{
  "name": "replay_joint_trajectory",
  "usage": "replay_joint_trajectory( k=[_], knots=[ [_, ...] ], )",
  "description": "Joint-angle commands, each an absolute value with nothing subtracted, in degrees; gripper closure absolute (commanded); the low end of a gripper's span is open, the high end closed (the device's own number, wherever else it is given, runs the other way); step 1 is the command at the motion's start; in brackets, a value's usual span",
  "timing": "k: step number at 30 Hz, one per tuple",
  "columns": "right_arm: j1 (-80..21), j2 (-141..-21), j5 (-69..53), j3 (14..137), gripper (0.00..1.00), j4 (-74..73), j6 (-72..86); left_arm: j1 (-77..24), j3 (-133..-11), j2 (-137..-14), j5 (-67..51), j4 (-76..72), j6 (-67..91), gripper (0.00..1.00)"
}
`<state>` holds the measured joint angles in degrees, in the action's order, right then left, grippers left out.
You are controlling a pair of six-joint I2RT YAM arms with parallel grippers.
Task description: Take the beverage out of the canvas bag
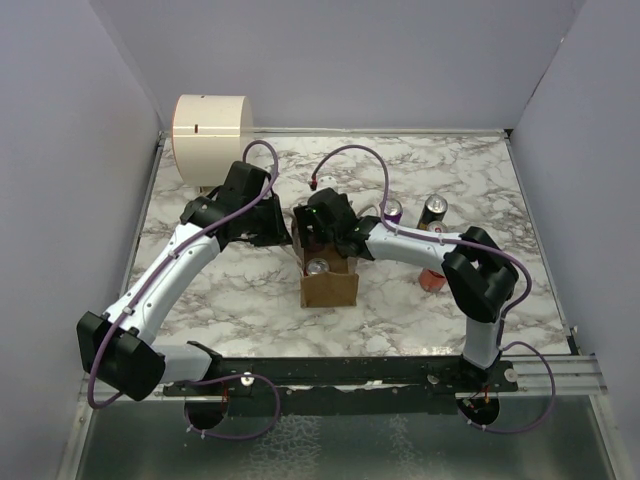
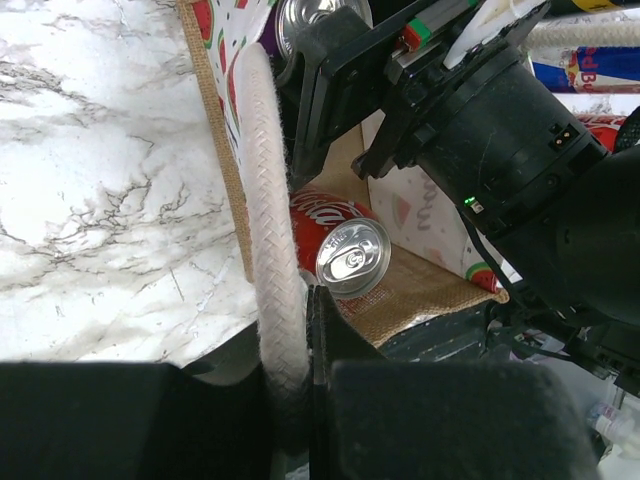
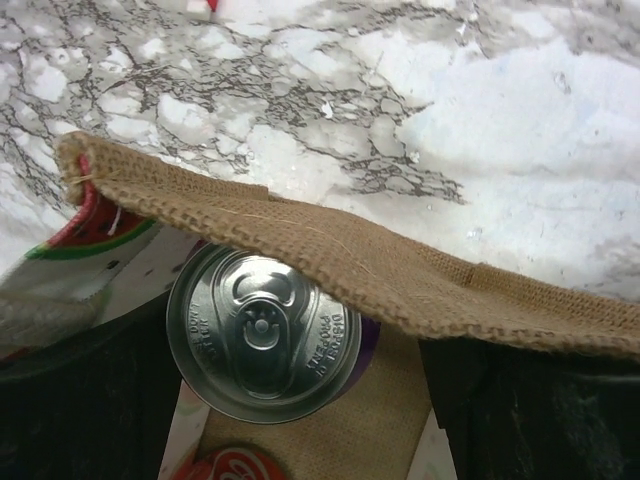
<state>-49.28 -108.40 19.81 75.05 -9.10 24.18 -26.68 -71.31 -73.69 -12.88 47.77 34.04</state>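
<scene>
Marble table (image 1: 250, 290) before me, cream drum (image 1: 208, 137) at its far left corner, purple can (image 1: 393, 210) beside dark can (image 1: 434, 209), upright, on my right.

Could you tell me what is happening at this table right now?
Two robot arms are working on a small tan canvas bag with watermelon prints in the middle of the marble table. The left gripper is pinching one white braided handle, holding the bag's side. The right gripper is open at the bag's mouth, its fingers on either side of a silver-topped purple can. A red can also lies inside. The purple can is not yet out of the bag.
</scene>
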Motion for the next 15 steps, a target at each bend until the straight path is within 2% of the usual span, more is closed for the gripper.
replay_joint_trajectory(
  k=[1,6,15],
  knots=[
    [-49.13,-109.39,15.97,73.1,0.15,-1.01,15.48,-26.54,-69.71,-70.74,-13.47,48.25,35.84,1.0],
    [-49.13,-108.88,13.59,69.8,0.26,4.42,10.77,-26.54,-68.71,-69.53,-13.01,47.99,37.04,1.0],
    [-49.13,-103.93,10.03,66.88,0.54,6.13,5.71,-26.54,-66.27,-67.09,-12.05,48.26,39.26,1.0]
  ],
)
